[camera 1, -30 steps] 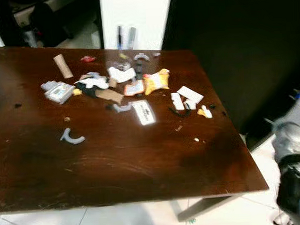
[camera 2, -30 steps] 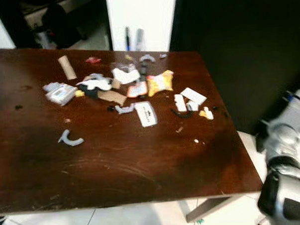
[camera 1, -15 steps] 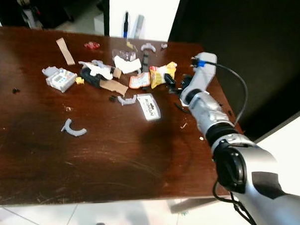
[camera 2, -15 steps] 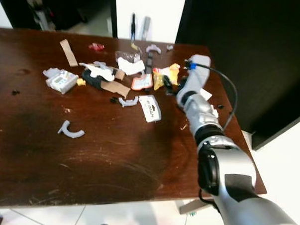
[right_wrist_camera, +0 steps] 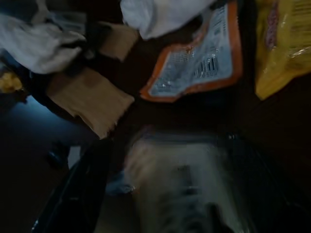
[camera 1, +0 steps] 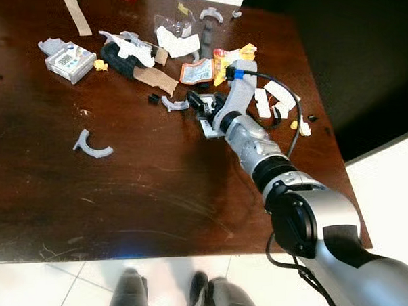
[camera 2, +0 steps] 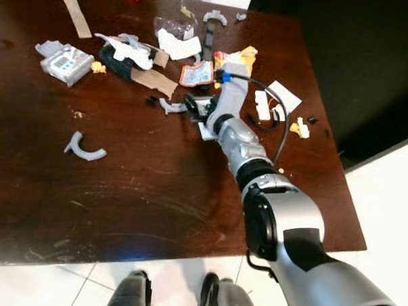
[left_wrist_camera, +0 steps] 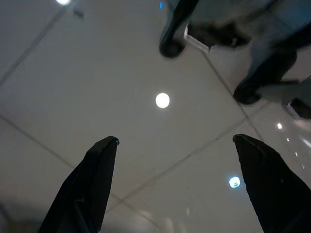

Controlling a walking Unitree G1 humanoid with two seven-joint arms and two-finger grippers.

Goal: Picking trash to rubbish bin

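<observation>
— Right gripper point(camera 1: 200, 102) is now down on the white label card point(camera 1: 209, 128), when half a second ago it was beside the yellow wrapper point(camera 1: 235, 57). So the pick has begun.

— Closed on it?

— No; fingers apart, straddling the card, nothing lifted. Left gripper point(left_wrist_camera: 177, 182) hangs spread over the floor.

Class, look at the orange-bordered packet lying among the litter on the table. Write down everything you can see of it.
The orange-bordered packet is a flat, crinkly foil-like sachet, white in the middle with small print and a barcode. It lies flat on the brown table, beside a yellow wrapper, with a white crumpled paper beside one end. The right gripper hovers close by, not touching it.
</observation>
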